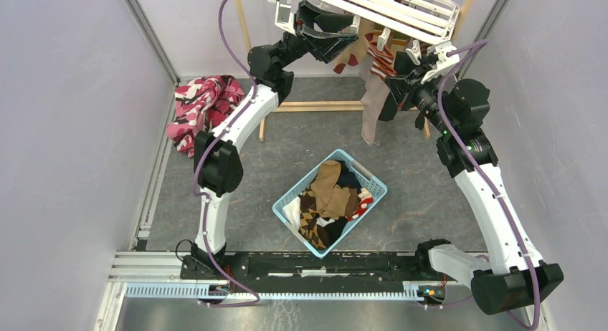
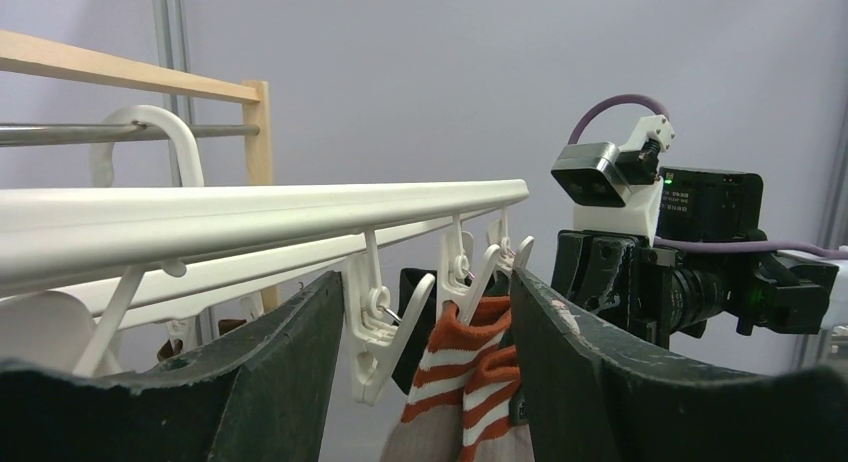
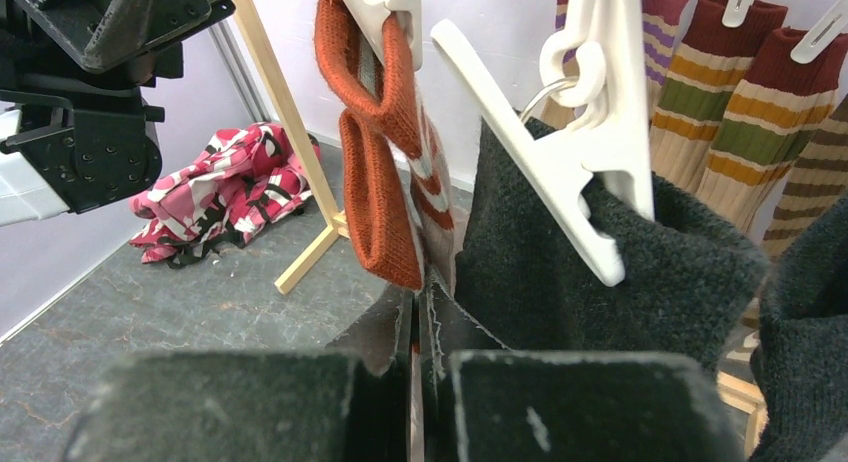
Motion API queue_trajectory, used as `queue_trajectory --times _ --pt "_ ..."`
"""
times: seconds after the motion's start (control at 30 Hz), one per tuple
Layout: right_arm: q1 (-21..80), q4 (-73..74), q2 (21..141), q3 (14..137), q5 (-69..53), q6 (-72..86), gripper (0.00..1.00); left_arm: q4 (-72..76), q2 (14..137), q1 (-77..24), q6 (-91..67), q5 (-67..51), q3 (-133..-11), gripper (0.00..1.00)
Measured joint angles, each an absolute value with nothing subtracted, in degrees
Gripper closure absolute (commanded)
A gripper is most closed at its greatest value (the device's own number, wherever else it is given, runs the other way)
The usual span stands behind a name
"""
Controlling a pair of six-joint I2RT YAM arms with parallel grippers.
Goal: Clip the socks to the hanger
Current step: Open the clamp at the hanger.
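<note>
hanger [image 1: 401, 16] cropped by top edge, striped sock [image 2: 455, 377] toe in frame

hanger [image 1: 387, 5] 1; basket [image 1: 305, 178] 1; patterned cloth [image 1: 204, 105] 1; wooden stand [image 1: 315, 107] 1; arms [image 1: 219, 162] 2; socks [image 1: 330, 177] heaped, uncountable

L arm [image 1: 236, 127] rises from its base, elbow bent, forearm angled up and to the right. L gripper [image 1: 335, 39] is held high w/ jaws wide apart. R arm [image 1: 495, 202] arcs up on its own side, wrist turned in toward the left. R gripper [image 3: 415, 322] has its fingers pressed tight together. Both grippers face each other, near but not touching.
</note>
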State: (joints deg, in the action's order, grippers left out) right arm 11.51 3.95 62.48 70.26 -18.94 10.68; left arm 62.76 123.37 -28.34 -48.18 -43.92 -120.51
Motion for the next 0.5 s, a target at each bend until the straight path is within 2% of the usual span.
queue_trajectory --times 0.2,0.5 --pt "11.51 3.95 62.59 70.26 -18.94 10.68 1.0 62.67 124.79 -28.36 -48.58 -43.77 -122.21 0.31" --pt "11.51 3.92 62.63 70.26 -18.94 10.68 1.0 62.28 126.15 -28.36 -48.6 -43.64 -123.0 0.38"
